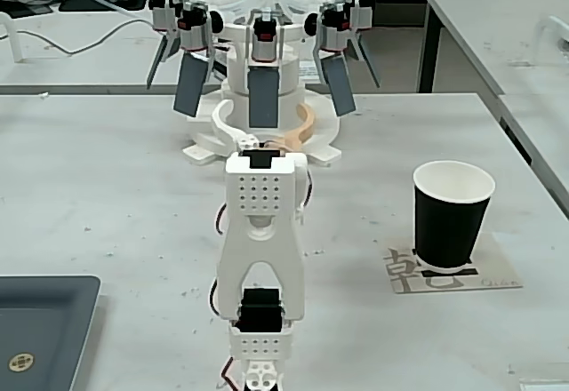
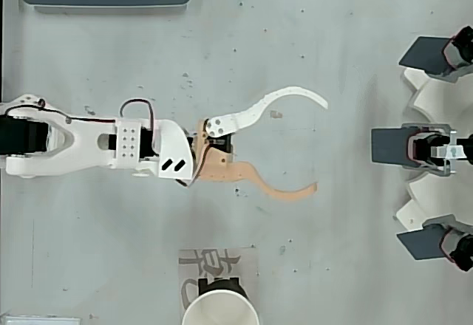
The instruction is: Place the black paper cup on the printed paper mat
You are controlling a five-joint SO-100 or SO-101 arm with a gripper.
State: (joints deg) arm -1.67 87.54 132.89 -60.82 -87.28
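Black paper cup (image 1: 452,216) stands on the printed paper mat (image 1: 487,275), well apart from the spread, empty claw (image 2: 319,145).

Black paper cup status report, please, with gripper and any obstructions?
Gripper open, empty. Black paper cup upright on the beige printed paper mat. Nothing between them.

A pale grey worktable (image 1: 107,178), speckled with small dark marks, fills both views under even, soft light. Behind it in the fixed view stands another light table (image 1: 80,49) carrying cables and what may be dark flat devices, too cut off to be sure. A third grey table (image 1: 498,27) runs along the right, with a dark gap between them.
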